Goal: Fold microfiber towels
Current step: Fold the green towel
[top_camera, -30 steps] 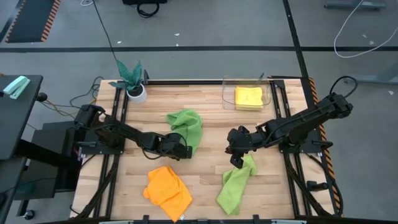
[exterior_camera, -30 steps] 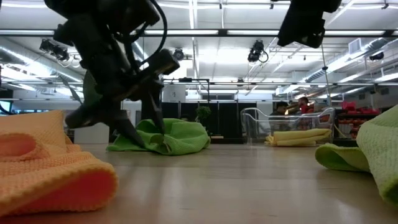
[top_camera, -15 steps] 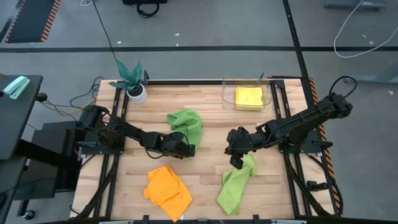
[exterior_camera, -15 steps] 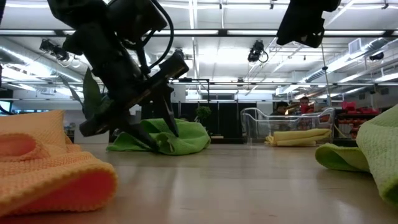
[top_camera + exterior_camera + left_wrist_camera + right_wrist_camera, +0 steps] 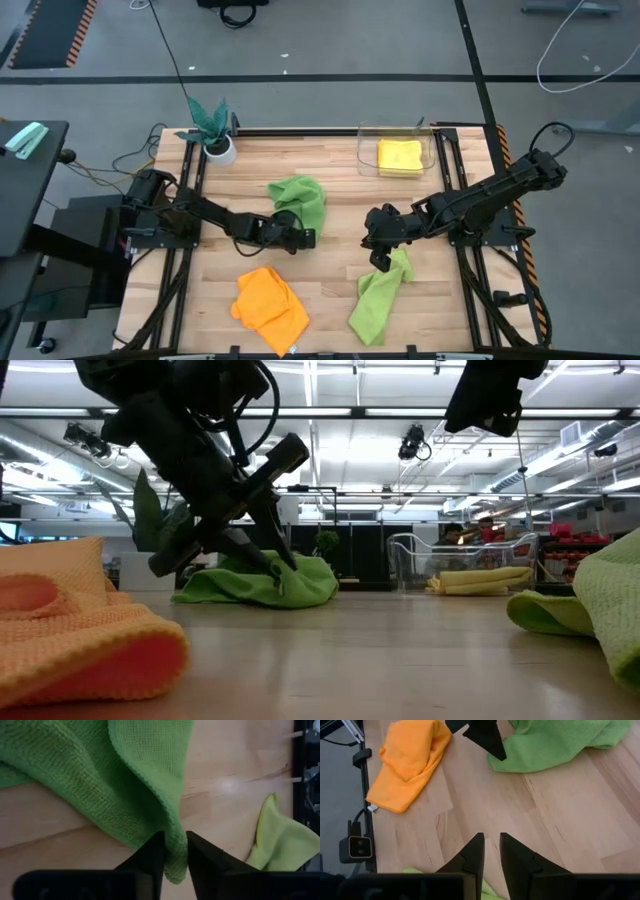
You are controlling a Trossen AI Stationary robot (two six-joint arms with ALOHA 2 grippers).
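My left claw (image 5: 173, 851) pinched the edge of the green towel (image 5: 300, 203) at the worktop's (image 5: 330, 290) middle; only my wrist view showed that fold between the fingers. The orange towel (image 5: 270, 305) lay at the near edge. My right claw (image 5: 380, 261) hovered empty near the second green towel (image 5: 376, 300). A clear bin (image 5: 366, 150) held the yellow towel (image 5: 399, 157).
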